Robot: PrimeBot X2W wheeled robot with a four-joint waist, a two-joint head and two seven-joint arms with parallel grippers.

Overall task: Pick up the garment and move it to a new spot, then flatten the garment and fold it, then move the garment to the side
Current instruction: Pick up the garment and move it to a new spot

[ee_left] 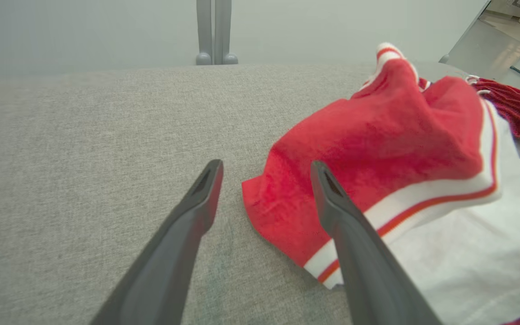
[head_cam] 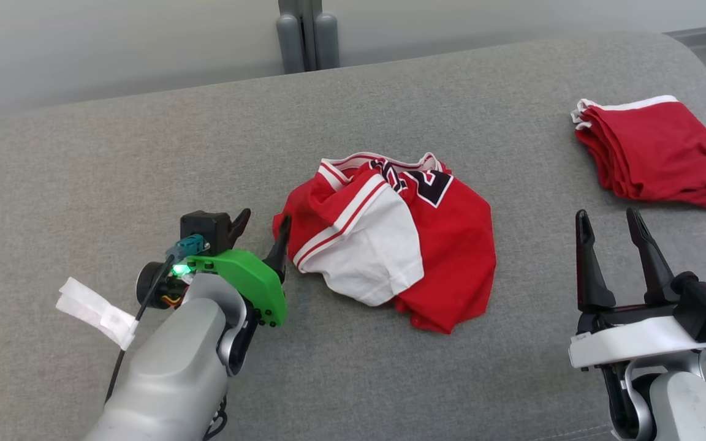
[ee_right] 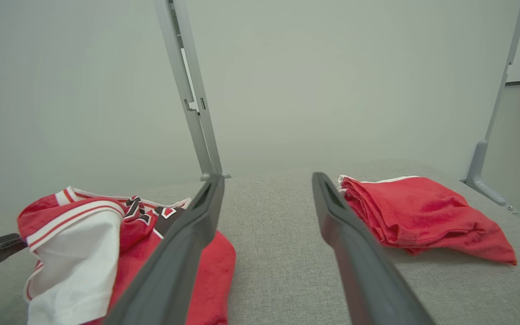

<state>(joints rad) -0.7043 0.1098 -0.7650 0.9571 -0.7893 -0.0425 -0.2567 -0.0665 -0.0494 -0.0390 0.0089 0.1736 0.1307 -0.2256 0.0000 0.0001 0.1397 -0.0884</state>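
Just left of the crumpled red-and-white jersey (head_cam: pixel 445 245), the left gripper (head_cam: pixel 264 223) has its 2 fingers apart, gripping nothing. Its wrist view shows the jersey's red corner lying between them on the grey cushion (head_cam: pixel 114 153), where the head view shows 1 finger at the cloth's edge. Right of the jersey, well apart, the right gripper (head_cam: pixel 610 223) also stands spread, and farther right lies a folded red garment (head_cam: pixel 653 153).

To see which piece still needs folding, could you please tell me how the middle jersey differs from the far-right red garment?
The jersey lies crumpled in a heap; the red garment is folded in layers. The jersey shows a white panel and dark lettering; the red garment is plain red with white trim. Both rest on the grey surface.
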